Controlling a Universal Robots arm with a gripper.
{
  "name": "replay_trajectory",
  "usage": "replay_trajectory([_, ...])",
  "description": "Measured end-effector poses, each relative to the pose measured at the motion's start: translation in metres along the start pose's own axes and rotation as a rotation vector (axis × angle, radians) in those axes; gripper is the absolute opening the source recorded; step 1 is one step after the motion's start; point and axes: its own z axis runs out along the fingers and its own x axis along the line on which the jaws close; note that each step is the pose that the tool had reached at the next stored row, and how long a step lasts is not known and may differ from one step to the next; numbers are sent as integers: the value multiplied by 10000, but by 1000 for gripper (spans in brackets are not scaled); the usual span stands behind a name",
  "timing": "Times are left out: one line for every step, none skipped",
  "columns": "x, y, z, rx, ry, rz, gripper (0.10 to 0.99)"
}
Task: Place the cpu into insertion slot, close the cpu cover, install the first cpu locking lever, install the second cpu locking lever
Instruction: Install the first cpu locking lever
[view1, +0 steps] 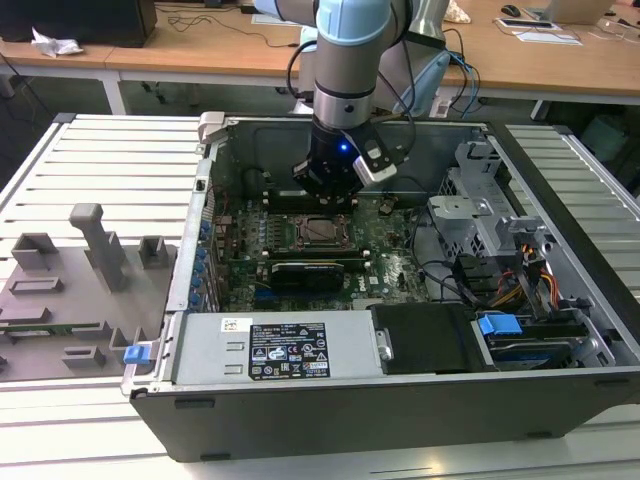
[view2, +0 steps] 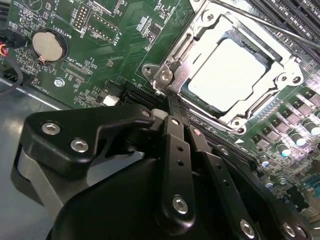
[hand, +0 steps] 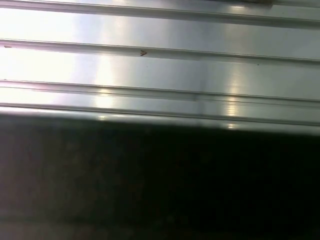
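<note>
The gripper (view2: 175, 107) has its two black fingers (view2: 176, 150) pressed together with nothing between them, the tips standing just beside one corner of the insertion slot (view2: 172, 67). In the exterior view the gripper (view1: 328, 195) hangs inside the open computer case (view1: 300, 410), directly above the socket area on the green motherboard (view1: 390, 255). The cpu (view2: 227, 72) lies seated flat in the insertion slot, its silver-grey top showing through the square window of the cpu cover (view2: 200, 35), which lies closed down over it. A thin metal locking lever (view2: 280, 31) runs along the far side of the socket frame; whether it is latched cannot be told. A round coin battery (view2: 46, 46) sits on the board well apart from the socket. Below the socket in the exterior view lies a long black expansion card (view1: 315, 272). A grey fixture tray (view1: 70, 290) rests on the ribbed metal table (view1: 110, 160) at the exterior view's left of the case.
</note>
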Motion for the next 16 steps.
replay_trajectory([0,0,0,-10,-1,0,106])
replay_trajectory([-1,0,0,-14,-2,-1,106])
replay_trajectory([-1,0,-4,-14,-2,-2,106])
replay_trajectory([-1,1,-11,-16,-2,-2,106])
replay_trajectory([-1,1,-20,-16,-4,-2,106])
replay_trajectory([-1,2,-34,-15,-1,-2,106])
replay_trajectory([-1,2,-49,-14,-1,-2,106])
replay_trajectory([-2,4,-71,-15,-1,-1,106])
replay_trajectory([-2,4,-90,-14,-2,-1,106])
replay_trajectory([-2,5,-112,-14,-1,-2,106])
replay_trajectory([-2,6,-123,-13,0,-2,106])
replay_trajectory([-3,5,-125,-15,-2,-3,106])
replay_trajectory([-2,-5,-127,-14,0,-3,106])
replay_trajectory([-1,-13,-127,-14,-1,-2,106])
replay_trajectory([-1,-22,-127,-14,-1,-2,106])
replay_trajectory([0,-35,-127,-14,0,-2,106])
